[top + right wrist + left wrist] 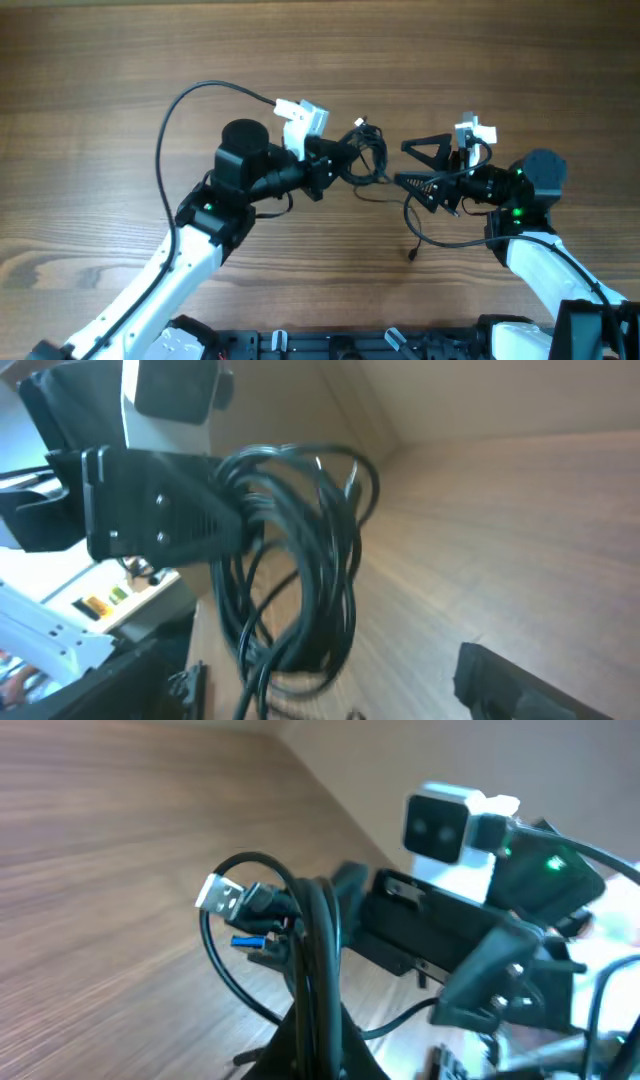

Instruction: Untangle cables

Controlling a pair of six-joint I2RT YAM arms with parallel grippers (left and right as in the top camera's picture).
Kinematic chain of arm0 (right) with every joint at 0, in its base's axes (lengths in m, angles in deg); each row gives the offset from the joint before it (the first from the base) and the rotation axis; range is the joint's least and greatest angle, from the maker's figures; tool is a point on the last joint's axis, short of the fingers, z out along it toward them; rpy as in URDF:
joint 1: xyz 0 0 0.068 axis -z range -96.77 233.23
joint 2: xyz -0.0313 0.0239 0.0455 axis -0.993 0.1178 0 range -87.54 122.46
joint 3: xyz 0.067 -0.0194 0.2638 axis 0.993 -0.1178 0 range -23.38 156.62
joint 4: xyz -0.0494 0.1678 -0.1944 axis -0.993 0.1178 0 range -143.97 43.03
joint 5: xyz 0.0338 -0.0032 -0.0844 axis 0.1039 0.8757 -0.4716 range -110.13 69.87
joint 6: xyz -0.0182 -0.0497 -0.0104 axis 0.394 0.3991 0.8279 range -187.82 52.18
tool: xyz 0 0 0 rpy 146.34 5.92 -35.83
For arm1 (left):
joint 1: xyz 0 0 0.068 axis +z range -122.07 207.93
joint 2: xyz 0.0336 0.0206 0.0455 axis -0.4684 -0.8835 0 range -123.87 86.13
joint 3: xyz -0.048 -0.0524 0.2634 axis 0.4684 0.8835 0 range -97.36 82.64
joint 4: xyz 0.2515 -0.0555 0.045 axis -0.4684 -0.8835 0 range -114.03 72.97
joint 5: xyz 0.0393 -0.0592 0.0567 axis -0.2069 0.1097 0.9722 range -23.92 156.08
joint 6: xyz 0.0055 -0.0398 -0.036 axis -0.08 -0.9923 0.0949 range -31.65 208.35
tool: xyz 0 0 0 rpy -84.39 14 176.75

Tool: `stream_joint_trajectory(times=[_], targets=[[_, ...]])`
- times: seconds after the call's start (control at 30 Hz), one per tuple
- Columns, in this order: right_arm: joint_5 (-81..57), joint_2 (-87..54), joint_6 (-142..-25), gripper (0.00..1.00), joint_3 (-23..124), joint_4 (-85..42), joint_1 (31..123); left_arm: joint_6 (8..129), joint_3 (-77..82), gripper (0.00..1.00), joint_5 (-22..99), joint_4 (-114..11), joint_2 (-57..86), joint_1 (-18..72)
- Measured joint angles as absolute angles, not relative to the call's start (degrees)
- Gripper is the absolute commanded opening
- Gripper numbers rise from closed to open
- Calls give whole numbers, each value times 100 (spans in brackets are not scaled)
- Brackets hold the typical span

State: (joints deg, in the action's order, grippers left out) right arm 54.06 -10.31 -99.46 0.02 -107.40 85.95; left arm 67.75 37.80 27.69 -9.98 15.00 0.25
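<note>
The cables (372,152) are a bunch of thin black loops held above the table's middle. My left gripper (346,160) is shut on the bunch from the left. In the left wrist view the strands (318,950) run up out of the closed jaws, with a silver USB plug (218,896) sticking out left. One loose strand hangs down to a small plug end (412,256) on the wood. My right gripper (411,164) stands open just right of the bunch, touching nothing. In the right wrist view the loops (300,570) hang in front of its spread fingers (500,678).
The wooden table (100,60) fills the overhead view. The left arm's own thick black cable (168,112) arcs over the wood at upper left. The arms' mounting rail (330,345) runs along the near edge.
</note>
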Motion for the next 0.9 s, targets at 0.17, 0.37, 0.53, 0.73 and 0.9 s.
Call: stream_joint_trajectory(times=[0.17, 0.37, 0.53, 0.73, 0.9], targets=[[5286, -1031, -9400, 30, 2, -10760, 8060, 6775, 3780, 4, 2135, -699, 1281, -75], [4853, -1053, -9083, 4, 24, -9897, 7861, 6790, 3783, 4, 2017, -543, 1233, -255], [5380, -1059, -9094, 4, 68, -9495, 7868, 6622, 3879, 17, 2522, -283, 1165, -148], [6647, -1046, -9599, 4, 6, -10572, 7887, 6156, 3833, 4, 3816, -585, 1165, 27], [6571, -1035, -10783, 4, -9, -11794, 7920, 6071, 3828, 75, 4126, -1217, 1113, 25]])
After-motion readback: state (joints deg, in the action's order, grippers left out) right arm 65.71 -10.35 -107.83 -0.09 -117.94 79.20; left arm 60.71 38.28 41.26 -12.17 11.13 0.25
